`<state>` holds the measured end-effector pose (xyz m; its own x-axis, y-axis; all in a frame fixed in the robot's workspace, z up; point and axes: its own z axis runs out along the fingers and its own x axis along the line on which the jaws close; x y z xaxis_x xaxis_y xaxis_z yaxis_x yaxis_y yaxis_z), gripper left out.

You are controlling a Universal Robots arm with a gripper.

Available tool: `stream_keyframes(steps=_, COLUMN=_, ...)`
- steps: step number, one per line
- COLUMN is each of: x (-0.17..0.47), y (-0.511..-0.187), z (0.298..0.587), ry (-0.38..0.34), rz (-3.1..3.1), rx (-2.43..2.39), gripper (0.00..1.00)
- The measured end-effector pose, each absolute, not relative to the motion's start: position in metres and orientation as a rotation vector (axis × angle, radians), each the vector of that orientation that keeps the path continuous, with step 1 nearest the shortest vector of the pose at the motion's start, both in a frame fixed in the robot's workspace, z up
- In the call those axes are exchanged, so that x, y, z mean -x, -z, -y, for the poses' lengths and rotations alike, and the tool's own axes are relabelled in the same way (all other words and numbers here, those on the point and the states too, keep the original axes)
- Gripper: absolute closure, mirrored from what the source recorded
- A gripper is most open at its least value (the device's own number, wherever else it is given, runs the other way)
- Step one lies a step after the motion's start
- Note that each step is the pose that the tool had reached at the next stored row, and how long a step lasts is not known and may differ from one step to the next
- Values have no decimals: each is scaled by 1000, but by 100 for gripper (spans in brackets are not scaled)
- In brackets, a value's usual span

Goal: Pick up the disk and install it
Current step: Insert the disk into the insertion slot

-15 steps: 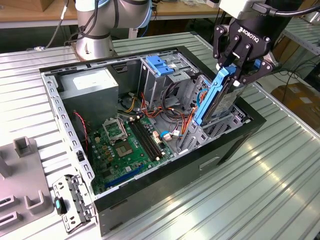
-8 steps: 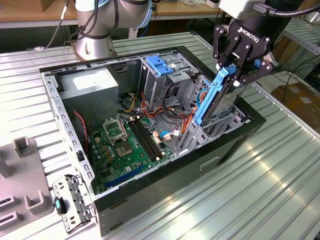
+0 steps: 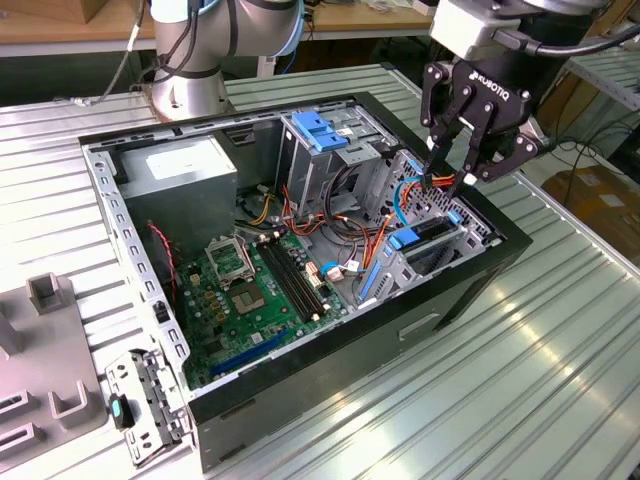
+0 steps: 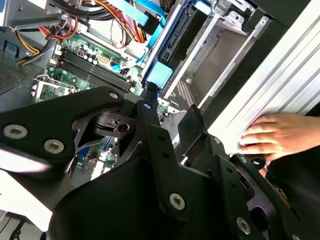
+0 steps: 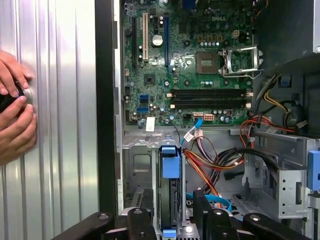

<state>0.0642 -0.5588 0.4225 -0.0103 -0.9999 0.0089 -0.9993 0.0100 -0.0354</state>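
The disk sits on edge in the drive bay at the near right corner of the open computer case in the exterior view, its blue rail tab showing. My gripper hangs just above it, open and holding nothing. In the first wrist view the black fingers stand on either side of the disk, with gaps between them and its sides. In the second wrist view the gripper is close to the disk's blue tab.
The case also holds a green motherboard, a grey power-supply box, a metal cage with a blue top and orange and black cables. A person's hands rest on the ribbed table beside the case.
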Motion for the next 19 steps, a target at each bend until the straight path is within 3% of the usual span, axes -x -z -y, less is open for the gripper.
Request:
stream_keyframes(steps=5, x=-68, y=-412, z=559, ry=49, rz=-2219, rx=2197, gripper=57)
stream_keyframes(steps=8, x=-73, y=-404, z=559, ry=49, rz=-2219, rx=2197, gripper=76)
stream_keyframes(steps=11, x=-77, y=-399, z=559, ry=49, rz=-2219, rx=2197, gripper=82)
stream_keyframes(steps=12, x=-79, y=-395, z=559, ry=49, rz=-2219, rx=2197, gripper=88)
stream_keyframes(steps=19, x=-82, y=-385, z=559, ry=49, rz=-2219, rx=2197, gripper=88)
